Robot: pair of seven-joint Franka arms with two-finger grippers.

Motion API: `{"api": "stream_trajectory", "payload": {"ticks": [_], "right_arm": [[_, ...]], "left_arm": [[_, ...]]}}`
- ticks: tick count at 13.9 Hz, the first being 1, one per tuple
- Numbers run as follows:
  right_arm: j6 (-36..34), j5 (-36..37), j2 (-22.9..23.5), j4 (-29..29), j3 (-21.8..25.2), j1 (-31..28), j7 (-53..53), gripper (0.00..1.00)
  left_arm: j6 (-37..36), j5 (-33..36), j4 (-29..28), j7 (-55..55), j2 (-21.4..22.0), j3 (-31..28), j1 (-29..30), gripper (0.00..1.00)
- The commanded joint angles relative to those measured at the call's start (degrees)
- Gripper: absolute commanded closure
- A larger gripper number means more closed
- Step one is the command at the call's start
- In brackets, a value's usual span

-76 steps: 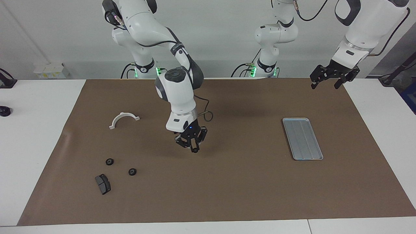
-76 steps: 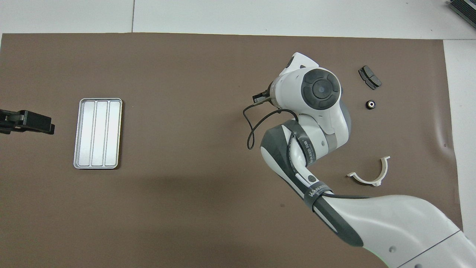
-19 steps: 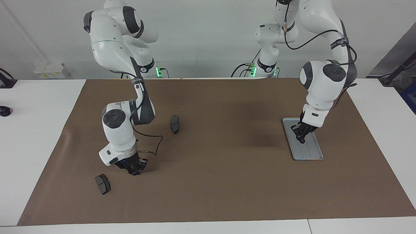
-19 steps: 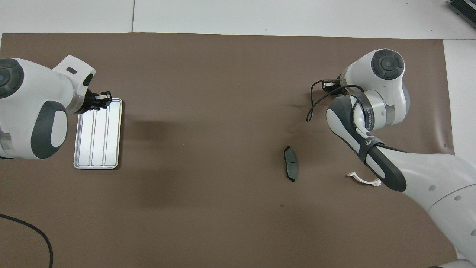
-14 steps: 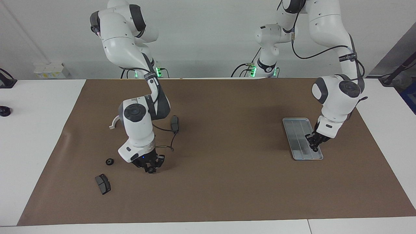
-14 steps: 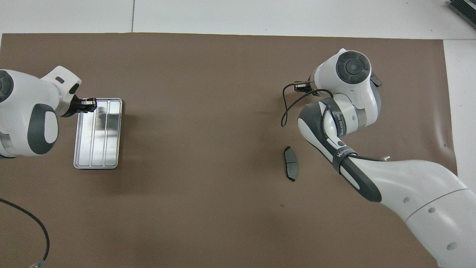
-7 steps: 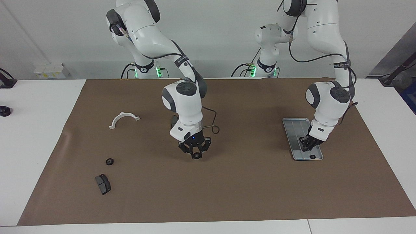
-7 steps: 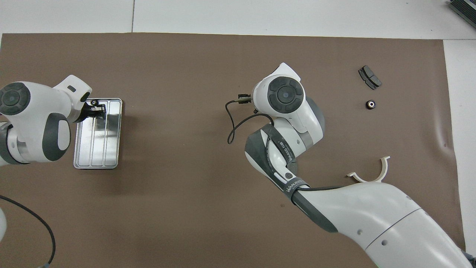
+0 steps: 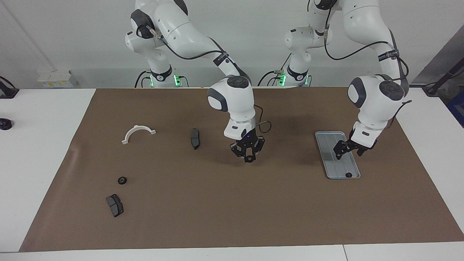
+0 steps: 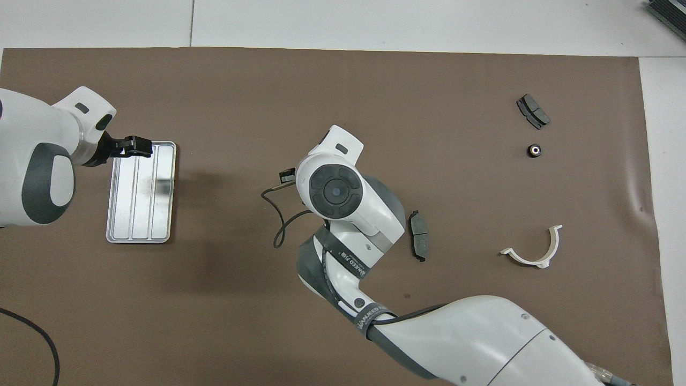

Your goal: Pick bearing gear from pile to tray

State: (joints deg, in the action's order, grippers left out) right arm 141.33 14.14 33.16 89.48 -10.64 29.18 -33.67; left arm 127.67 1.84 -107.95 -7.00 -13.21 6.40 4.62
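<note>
One bearing gear [image 9: 348, 174] is already laid in the tray [image 9: 328, 145], at the tray corner farthest from the robots; it is judged to be delivered. The tray is set on the brown mat [image 9: 282, 210] toward the left arm's end of the table, well apart from the pile, so that sorted parts are kept separate. Above the tray the left gripper [image 9: 348, 151] is held with its jaws spread wide and nothing between them; it does not touch the gear.

A second bearing gear [image 9: 248, 159] is pinched between the closed fingertips of the right gripper [image 9: 248, 156], over the middle of the mat; it is carried high, probably so that the mat is not scraped.

A third bearing gear [image 9: 122, 180] is left on the mat toward the right arm's end; near it, farther from the robots, a dark brake pad [image 9: 115, 205] is lying. Another brake pad [image 9: 195, 138] and a white half-ring [image 9: 138, 133] are placed nearer to the robots; these are not wanted in the tray.
</note>
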Motion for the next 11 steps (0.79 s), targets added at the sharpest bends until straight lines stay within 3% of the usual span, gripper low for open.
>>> {"api": "stream_trajectory", "payload": {"ticks": [1, 7, 9, 11], "right_arm": [[1.2, 0.5, 0.1, 0.3, -0.1, 2.9, -4.4, 1.0], [0.1, 0.8, 0.6, 2.6, -0.1, 5.5, -7.5, 1.0], [0.1, 0.8, 0.6, 3.4, -0.1, 4.7, -7.5, 0.79], [0.1, 0.8, 0.6, 3.2, -0.1, 4.1, -7.5, 0.69]], "left_arm": [[-6.2, -1.5, 4.6, -5.2, 0.5, 2.6, -0.9, 0.0], [-5.5, -1.1, 4.5, -16.8, 0.5, 3.1, -8.1, 0.0], [-5.4, -1.1, 4.2, -17.4, 0.6, 3.1, -9.2, 0.0], [-3.8, -1.0, 3.0, -19.4, 0.7, 3.0, -10.8, 0.0]]}}
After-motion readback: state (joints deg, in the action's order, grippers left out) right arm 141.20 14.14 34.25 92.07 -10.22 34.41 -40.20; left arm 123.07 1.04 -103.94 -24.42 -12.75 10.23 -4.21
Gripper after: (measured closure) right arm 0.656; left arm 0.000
